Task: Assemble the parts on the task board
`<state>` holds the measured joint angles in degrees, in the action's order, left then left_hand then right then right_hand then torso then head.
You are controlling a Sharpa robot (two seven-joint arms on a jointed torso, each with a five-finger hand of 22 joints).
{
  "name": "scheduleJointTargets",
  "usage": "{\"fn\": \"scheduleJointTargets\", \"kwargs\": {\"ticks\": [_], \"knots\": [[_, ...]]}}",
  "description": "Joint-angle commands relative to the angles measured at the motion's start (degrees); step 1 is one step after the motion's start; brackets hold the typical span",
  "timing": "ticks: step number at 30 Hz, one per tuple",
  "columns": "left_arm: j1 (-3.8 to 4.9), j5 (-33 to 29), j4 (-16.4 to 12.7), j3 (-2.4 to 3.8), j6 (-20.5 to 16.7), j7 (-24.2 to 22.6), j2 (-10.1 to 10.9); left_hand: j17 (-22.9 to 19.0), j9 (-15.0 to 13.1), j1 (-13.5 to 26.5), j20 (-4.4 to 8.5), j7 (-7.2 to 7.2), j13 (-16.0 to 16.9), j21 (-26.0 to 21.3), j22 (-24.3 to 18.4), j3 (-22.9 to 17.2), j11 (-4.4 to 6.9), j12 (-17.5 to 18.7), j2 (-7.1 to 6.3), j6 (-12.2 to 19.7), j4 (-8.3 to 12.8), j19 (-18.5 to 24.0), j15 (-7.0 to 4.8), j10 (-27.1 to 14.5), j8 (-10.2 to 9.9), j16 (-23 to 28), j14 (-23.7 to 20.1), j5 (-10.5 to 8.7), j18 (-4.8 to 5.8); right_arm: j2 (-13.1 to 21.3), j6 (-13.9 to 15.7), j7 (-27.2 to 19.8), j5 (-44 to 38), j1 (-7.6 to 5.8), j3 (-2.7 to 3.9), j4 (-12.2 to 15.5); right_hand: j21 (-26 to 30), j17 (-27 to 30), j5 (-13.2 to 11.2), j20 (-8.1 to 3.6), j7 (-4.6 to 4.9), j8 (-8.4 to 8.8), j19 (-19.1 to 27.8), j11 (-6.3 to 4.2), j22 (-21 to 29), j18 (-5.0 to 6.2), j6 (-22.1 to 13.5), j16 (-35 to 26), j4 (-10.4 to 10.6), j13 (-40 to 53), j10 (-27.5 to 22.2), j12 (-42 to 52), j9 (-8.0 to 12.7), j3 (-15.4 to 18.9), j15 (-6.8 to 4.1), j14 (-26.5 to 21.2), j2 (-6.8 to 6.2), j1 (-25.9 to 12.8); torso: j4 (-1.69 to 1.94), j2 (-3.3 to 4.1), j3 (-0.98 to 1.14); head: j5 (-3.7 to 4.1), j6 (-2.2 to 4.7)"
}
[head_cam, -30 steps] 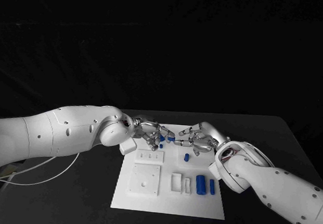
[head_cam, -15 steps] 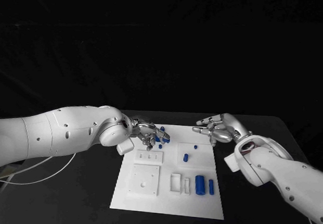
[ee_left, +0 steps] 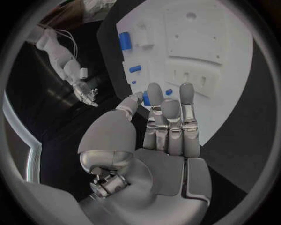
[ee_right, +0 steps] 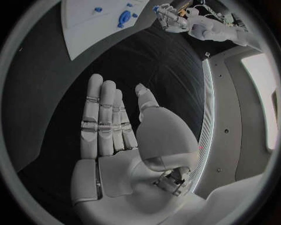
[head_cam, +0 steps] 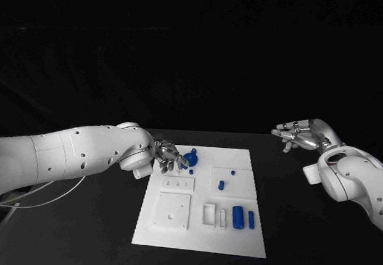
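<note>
Two hands: the left hand [head_cam: 169,157] pinches a blue part [head_cam: 192,159] over the task board [head_cam: 203,232] at ten o'clock, while the right hand [head_cam: 300,134] hovers at two o'clock above the desk [head_cam: 308,234], fingers [ee_right: 99,117] straight, together, empty.

The right hand [ee_right: 117,136] lay flat, fingers straight, empty, above the black table [ee_right: 70,70]. Toward eleven o'clock lay the task board [ee_right: 88,28]; the left hand [ee_right: 170,16] at one o'clock.

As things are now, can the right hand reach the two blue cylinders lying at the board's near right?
Probably yes. The right hand is open and empty, off the task board, and nothing lies between it and the blue cylinders.
</note>
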<state>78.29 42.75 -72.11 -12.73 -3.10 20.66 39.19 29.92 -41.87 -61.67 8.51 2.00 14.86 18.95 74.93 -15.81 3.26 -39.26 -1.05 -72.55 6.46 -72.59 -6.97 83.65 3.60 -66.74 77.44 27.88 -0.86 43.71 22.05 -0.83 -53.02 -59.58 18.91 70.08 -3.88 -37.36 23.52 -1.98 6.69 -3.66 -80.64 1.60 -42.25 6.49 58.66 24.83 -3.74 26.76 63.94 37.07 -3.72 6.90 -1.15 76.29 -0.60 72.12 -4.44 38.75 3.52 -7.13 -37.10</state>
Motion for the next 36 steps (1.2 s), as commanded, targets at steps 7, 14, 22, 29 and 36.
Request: {"fn": "scheduleJointTargets", "kwargs": {"ticks": [7,14,22,29,36], "knots": [[-0.51,15.29,-2.10,-0.97,-7.82,6.53,-0.24,-0.39,0.56,-1.92,0.27,-3.70,-0.13,0.46,1.04,-5.05,2.06,0.36,0.79,-4.31,3.78,-0.39,-0.98,3.17,0.16,0.69,1.19,0.31,0.86,-0.72,-1.21,-4.09,10.01,-0.95,0.13,-2.00,0.12,18.51,0.56,5.59,1.92,0.05,13.13,4.42,28.40,-1.33,-2.09,-17.68,0.57,-23.26,-0.19,-24.17,0.07,-0.88,5.62,-6.79,0.34,-0.08,0.16,0.12,-0.02,-0.34,-0.49],[-1.73,16.94,-2.49,-1.12,-11.50,7.40,-0.77,-0.33,0.87,-2.13,0.30,-3.79,-0.16,0.57,1.05,-5.33,2.12,0.00,0.37,-4.66,3.05,-0.54,-1.01,3.16,0.17,0.52,1.39,0.46,0.86,-1.42,-2.52,-5.86,13.96,-1.46,0.14,-3.06,-0.29,33.69,0.26,9.08,2.37,0.25,18.90,5.74,38.42,-0.13,-4.83,-20.20,0.13,-23.36,-0.67,-32.56,0.30,-3.45,7.94,-10.81,0.26,0.56,0.00,0.11,-0.11,-0.54,-1.04],[-2.93,17.14,-2.03,-1.16,-13.64,7.33,-1.50,-0.46,2.41,-2.26,0.08,-3.82,-0.35,0.67,1.07,-5.40,2.02,-0.24,0.05,-5.19,2.66,-0.61,-0.81,3.13,0.17,0.59,1.60,0.34,0.78,-2.05,-4.02,-7.04,15.78,-1.84,0.13,-4.06,-0.32,33.77,-1.01,9.57,2.08,0.21,20.11,5.44,38.46,0.42,-3.60,-20.76,-5.92,-23.43,-0.81,-33.40,0.27,-19.49,8.10,-11.69,-2.67,-1.87,-0.07,0.13,-0.18,-0.65,-1.33],[-3.72,16.53,-1.73,-1.16,-13.11,7.54,-2.06,-0.48,2.90,-2.20,0.06,-3.80,-0.41,0.61,1.03,-5.36,1.99,-0.30,0.11,-5.23,2.53,-0.55,-0.80,3.16,0.13,0.60,1.59,0.22,0.78,-2.25,-4.40,-7.21,15.92,-1.89,0.13,-4.28,-0.28,33.76,-0.85,9.58,2.41,0.24,20.48,5.79,38.44,0.20,-4.48,-20.78,-5.07,-23.42,-0.99,-33.37,0.30,-18.11,8.40,-12.01,-2.64,-1.22,0.01,0.15,-0.16,-0.58,-1.62],[-4.35,16.86,-1.72,-1.15,-11.03,7.57,-2.24,-0.49,3.13,-2.25,0.05,-3.79,-0.48,0.66,1.06,-5.41,1.99,-0.31,0.16,-5.27,2.64,-0.61,-0.80,3.15,0.13,0.61,1.56,0.22,0.74,-2.40,-4.65,-7.21,15.82,-1.90,0.13,-4.34,-0.32,33.77,-0.69,9.61,2.47,0.25,20.56,5.87,38.43,0.21,-4.48,-20.74,-4.60,-23.42,-1.06,-33.37,0.31,-17.42,8.48,-12.07,-2.52,-1.00,-0.05,0.10,-0.09,-0.68,-2.04]]}}
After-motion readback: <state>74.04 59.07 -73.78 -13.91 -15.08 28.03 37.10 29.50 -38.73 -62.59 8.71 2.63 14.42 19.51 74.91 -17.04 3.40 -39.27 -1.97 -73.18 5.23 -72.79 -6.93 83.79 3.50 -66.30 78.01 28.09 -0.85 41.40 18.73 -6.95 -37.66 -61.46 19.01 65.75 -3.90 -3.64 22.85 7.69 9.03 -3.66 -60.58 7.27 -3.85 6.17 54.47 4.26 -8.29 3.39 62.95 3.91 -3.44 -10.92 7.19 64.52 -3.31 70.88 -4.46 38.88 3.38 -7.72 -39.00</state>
